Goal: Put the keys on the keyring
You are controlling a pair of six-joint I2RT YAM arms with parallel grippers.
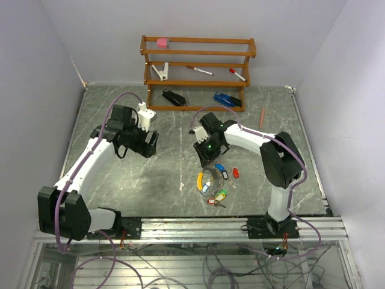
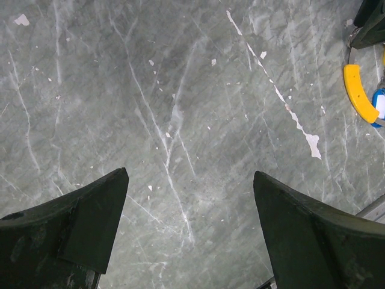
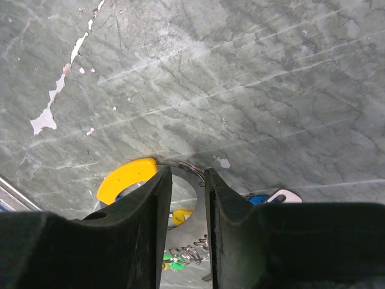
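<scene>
Well above the table [image 1: 180, 120], my left gripper [image 2: 189, 180] hangs wide apart at 9 o'clock of the keyring [image 3: 191, 168]. My right gripper [image 3: 187, 171] is nearly together astride its wire, but whether it's pinching I can't tell. The keys [image 1: 218, 195] cluster there, and the red key [image 1: 235, 173] at 3 o'clock looks loose, so the job is unfinished.

Grey marbled table [image 1: 180, 120] under me, with white veins, pale chipped flecks and a metal rail [image 1: 240, 226] along my near edge. Plain pale walls [image 1: 36, 72] box me in on three sides. A brown wooden tiered rack [image 1: 198, 72] stands at the far edge by the back wall, and the light is even with soft shadows.
</scene>
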